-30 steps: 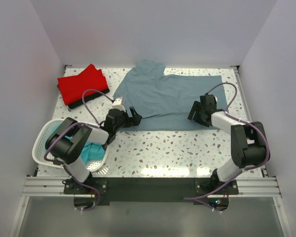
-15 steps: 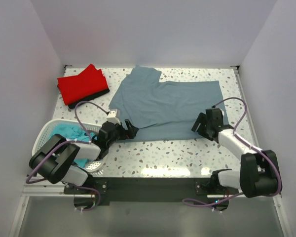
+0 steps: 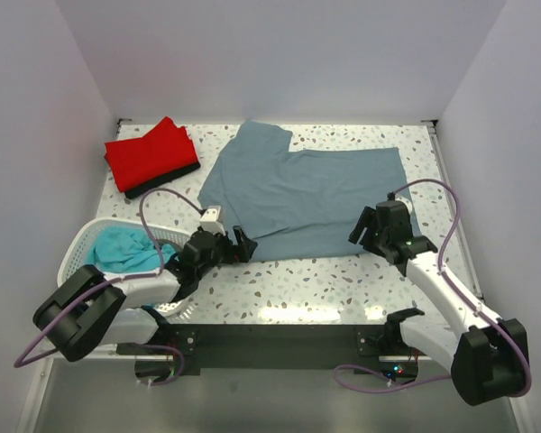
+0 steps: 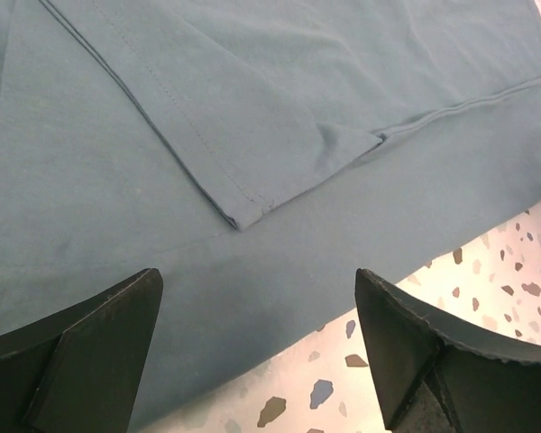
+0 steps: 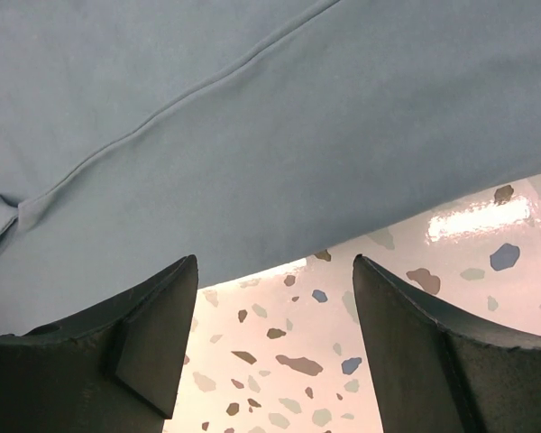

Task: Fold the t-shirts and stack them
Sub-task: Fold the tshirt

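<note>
A grey-blue t-shirt [image 3: 298,189] lies spread flat on the speckled table [image 3: 316,280], partly folded over itself. My left gripper [image 3: 242,245] is open and empty just off the shirt's near left hem, which fills the left wrist view [image 4: 252,135]. My right gripper [image 3: 368,227] is open and empty at the shirt's near right hem, shown in the right wrist view [image 5: 252,117]. A folded red t-shirt [image 3: 151,153] lies on a dark one at the back left. A teal t-shirt [image 3: 122,248] sits crumpled in the white basket [image 3: 72,262].
The white basket stands at the near left by my left arm. White walls enclose the table on three sides. The black rail [image 3: 279,347] with the arm bases runs along the near edge.
Both arms have drawn back toward the near edge, dragging the grey-blue shirt nearer over the second. Both grippers now sit at its near hem, open.
</note>
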Robot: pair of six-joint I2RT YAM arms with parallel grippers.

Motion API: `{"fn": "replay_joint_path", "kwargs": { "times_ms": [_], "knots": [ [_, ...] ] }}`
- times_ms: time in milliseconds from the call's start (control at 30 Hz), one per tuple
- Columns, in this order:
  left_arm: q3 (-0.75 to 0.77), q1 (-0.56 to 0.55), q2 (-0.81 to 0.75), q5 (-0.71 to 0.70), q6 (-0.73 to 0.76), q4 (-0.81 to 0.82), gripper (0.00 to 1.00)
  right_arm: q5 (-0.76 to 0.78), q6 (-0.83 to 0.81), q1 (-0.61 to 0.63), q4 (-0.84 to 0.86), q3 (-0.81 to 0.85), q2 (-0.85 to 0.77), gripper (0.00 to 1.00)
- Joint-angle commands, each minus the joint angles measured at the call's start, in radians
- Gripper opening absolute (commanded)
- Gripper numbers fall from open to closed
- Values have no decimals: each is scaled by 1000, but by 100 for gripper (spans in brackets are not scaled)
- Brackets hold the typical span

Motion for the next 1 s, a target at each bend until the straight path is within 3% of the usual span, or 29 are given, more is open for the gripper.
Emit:
{"fn": "replay_joint_path", "kwargs": {
  "times_ms": [0, 367, 533, 733, 833, 967],
  "knots": [
    [61, -10, 16, -69, 27, -35, 91, 39, -13, 15, -13, 45, 12, 73],
    [229, -44, 231, -138, 28, -61, 57, 29, -85, 18, 32, 119, 46, 73],
    [280, -65, 308, -195, 7, -94, 49, 30, -114, 16, 26, 148, 40, 73],
    [317, -88, 348, -264, -7, -127, 26, 38, -133, 16, 20, 154, 30, 73],
    [337, -92, 365, -273, -4, -145, 10, 35, -134, 16, 24, 151, 34, 74],
    [352, -93, 366, -278, 4, -153, 0, 27, -131, 16, 42, 145, 41, 74]
  ]
}}
